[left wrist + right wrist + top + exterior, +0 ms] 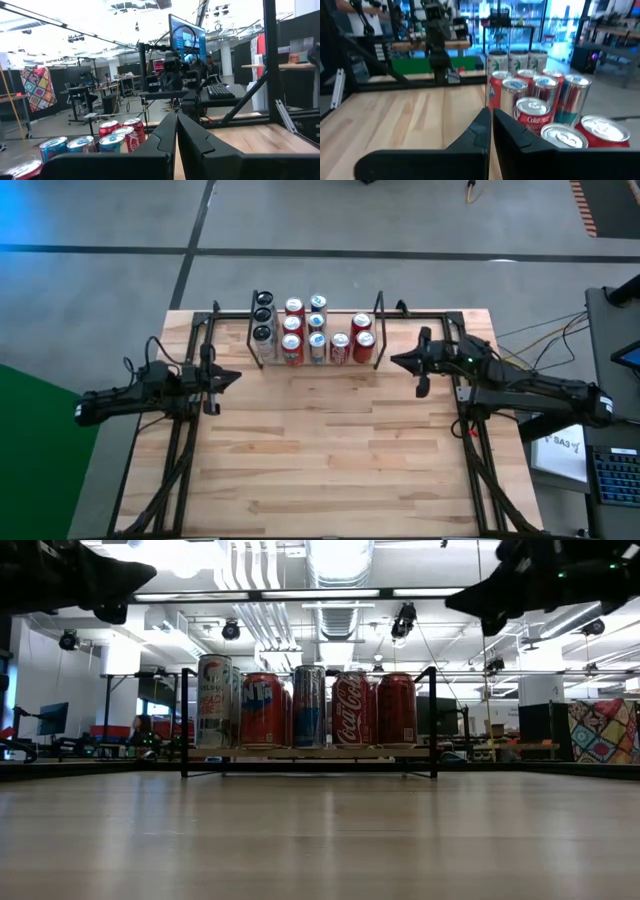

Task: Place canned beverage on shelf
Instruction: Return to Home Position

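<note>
Several beverage cans (312, 332), red, blue and silver, stand upright in rows on the shelf (252, 320), a black wire rack with a wooden floor at the table's far middle; the low view shows them side by side (308, 707). My left gripper (232, 377) hangs shut and empty over the table's left side, left of the shelf. My right gripper (398, 361) hangs shut and empty just right of the shelf's right end. Each wrist view shows its own shut fingers (176, 131) (490, 125) with the cans (540, 102) beyond.
Black side frames (185, 430) (475, 450) run along the table's left and right sides. The bare wooden tabletop (330, 450) lies between them, in front of the shelf. A desk with a keyboard (615, 475) stands beyond the right edge.
</note>
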Tool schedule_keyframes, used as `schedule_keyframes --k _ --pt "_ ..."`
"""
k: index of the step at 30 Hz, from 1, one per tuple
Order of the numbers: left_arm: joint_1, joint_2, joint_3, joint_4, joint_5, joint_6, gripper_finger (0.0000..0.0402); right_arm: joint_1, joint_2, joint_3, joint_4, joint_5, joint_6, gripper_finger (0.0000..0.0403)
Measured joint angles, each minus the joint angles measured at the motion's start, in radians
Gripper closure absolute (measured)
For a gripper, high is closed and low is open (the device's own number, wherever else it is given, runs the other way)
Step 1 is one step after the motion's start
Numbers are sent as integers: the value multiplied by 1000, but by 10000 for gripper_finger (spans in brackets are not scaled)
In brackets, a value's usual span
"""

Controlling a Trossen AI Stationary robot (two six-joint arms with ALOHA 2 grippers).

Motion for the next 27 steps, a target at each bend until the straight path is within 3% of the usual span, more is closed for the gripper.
schedule_keyframes --k 19,27 --pt "0 0 -67 17 1 -56 402 -1 -474 -227 -55 8 86 394" --pt "1 3 -129 71 8 -115 402 -2 -566 -327 -71 8 102 394"
